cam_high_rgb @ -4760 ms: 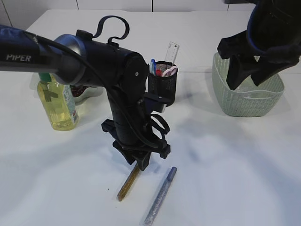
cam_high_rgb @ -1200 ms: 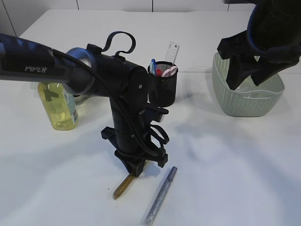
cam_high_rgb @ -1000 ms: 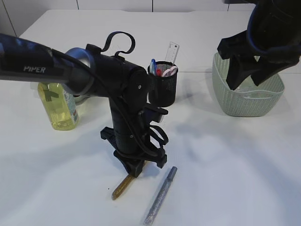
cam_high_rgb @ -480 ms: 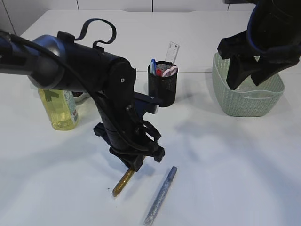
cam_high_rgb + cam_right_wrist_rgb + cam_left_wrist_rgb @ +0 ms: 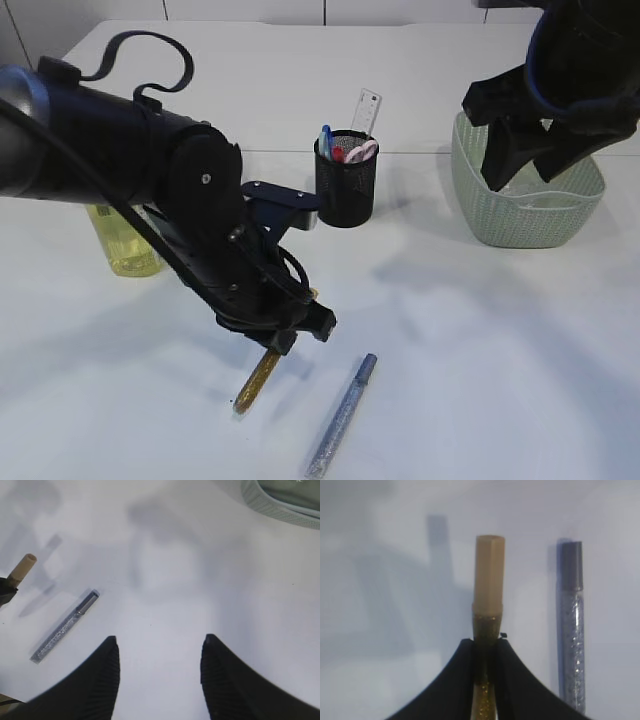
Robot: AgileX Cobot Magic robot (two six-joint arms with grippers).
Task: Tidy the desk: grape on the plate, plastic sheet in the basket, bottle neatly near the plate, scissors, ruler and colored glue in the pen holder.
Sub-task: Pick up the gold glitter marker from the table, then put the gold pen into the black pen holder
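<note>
My left gripper (image 5: 287,338) (image 5: 485,641) is shut on a gold colored glue stick (image 5: 256,383) (image 5: 488,580). The stick hangs tilted just above the table, cap end up. A silver glue stick (image 5: 341,416) (image 5: 569,630) (image 5: 65,626) lies flat to its right. The black mesh pen holder (image 5: 346,188) holds the clear ruler (image 5: 365,110) and the pink-handled scissors (image 5: 361,151). The bottle (image 5: 118,250) of yellow liquid stands at the left, half hidden by the arm. My right gripper (image 5: 525,150) (image 5: 160,647) hangs open and empty over the basket. Plate and grape are hidden; I cannot make out the plastic sheet.
The pale green woven basket (image 5: 530,215) (image 5: 280,506) stands at the back right. My left arm's bulk spans the left half of the table in front of the bottle. White table shows between the pen holder and the basket.
My left arm has swung left and up, carrying the gold glue stick off the table and away from the silver one. The right arm has not moved.
</note>
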